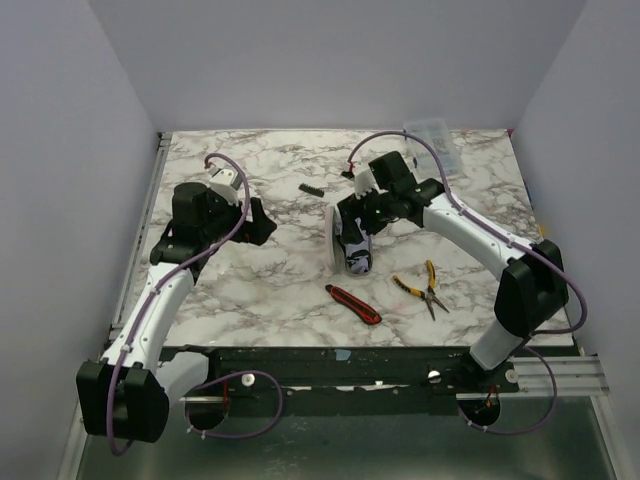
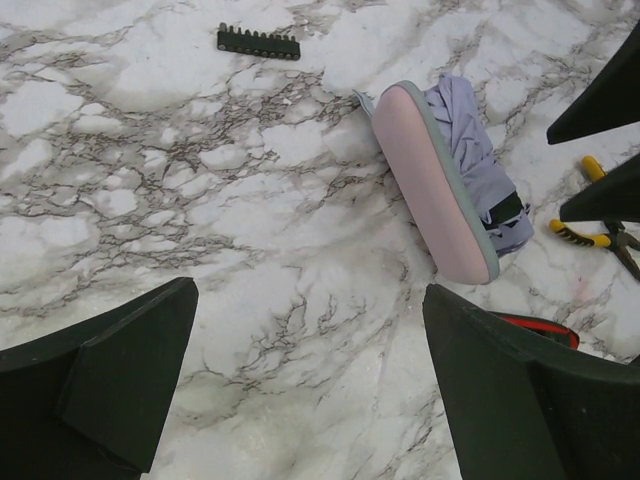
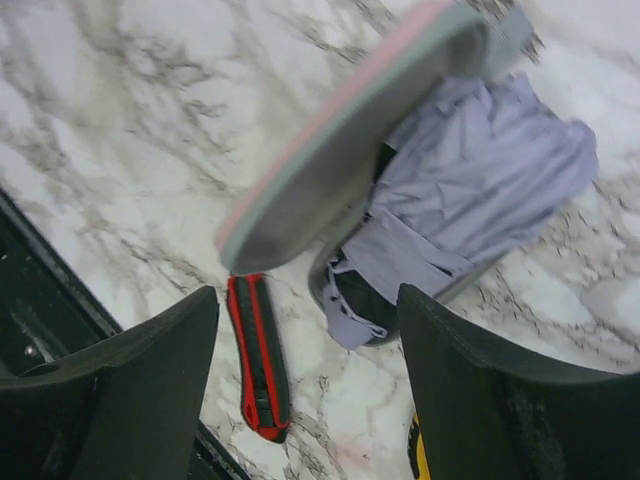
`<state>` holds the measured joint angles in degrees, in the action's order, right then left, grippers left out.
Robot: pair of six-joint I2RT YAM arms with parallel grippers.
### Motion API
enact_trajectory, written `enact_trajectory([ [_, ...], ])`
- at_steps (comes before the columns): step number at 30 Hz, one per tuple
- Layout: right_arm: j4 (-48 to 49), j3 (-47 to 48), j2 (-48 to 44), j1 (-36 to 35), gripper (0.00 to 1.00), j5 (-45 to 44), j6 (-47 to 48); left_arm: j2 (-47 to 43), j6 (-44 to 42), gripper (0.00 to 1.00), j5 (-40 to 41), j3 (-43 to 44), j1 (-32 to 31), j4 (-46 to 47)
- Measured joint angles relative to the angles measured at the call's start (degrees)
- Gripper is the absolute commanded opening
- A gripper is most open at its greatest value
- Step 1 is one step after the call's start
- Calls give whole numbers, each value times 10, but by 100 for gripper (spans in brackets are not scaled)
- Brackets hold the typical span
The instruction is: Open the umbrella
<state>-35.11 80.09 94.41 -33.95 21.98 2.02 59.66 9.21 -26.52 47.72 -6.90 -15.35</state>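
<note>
Though both wrists show the umbrella (image 2: 470, 140), only the left shows bits (image 2: 258, 42).

no legible text or labels

Red box cutter (image 1: 353, 304) and yellow-handled pliers (image 1: 425, 288) by the marble worktop's (image 1: 270, 290) near edge, black bit strip (image 1: 311, 189) towards the far edge, clear box (image 1: 430, 135) at the far right corner.

**Counter** (image 1: 250, 290): smooth white stone-look top with grey veining and a faint sheen. **Umbrella** (image 2: 470, 140): pale lavender cloth, matt, creased into soft folds. Along one side of it lies a smooth pink shell (image 2: 425, 180) with a grey rim and a satin finish. **Knife** (image 3: 258, 350): glossy red and black plastic. **Pliers** (image 1: 428, 287): yellow-and-black grips, dull metal jaws. **Box** (image 1: 432, 135), far edge of the counter: clear plastic.
</note>
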Motion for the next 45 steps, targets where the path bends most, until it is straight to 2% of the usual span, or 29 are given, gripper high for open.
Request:
enact_trajectory([
  [4, 1, -24, 24, 20, 76, -51, -45, 24, 6, 98, -2, 1, -17, 3],
  [7, 8, -27, 42, 25, 76, -76, -70, 71, 29, 98, 2, 2, -57, 12],
  [15, 33, -27, 78, 24, 76, -92, -101, 178, 98, 98, 3, 27, -155, 47],
  [21, 52, -39, 104, 24, 76, -107, -110, 234, 142, 98, 4, 66, -179, 71],
  [27, 66, -47, 126, 25, 71, -123, -116, 289, 162, 98, 18, 100, -202, 75],
  [34, 80, -53, 129, 24, 49, -127, -117, 342, 156, 95, 76, 122, -217, 46],
  [38, 85, -55, 129, 24, 30, -126, -117, 342, 153, 93, 80, 109, -214, 53],
  [42, 86, -56, 129, 25, 1, -120, -115, 330, 151, 81, 93, 95, -212, 55],
  [45, 89, -57, 129, 25, 0, -116, -110, 330, 142, 77, 124, 96, -212, 40],
])
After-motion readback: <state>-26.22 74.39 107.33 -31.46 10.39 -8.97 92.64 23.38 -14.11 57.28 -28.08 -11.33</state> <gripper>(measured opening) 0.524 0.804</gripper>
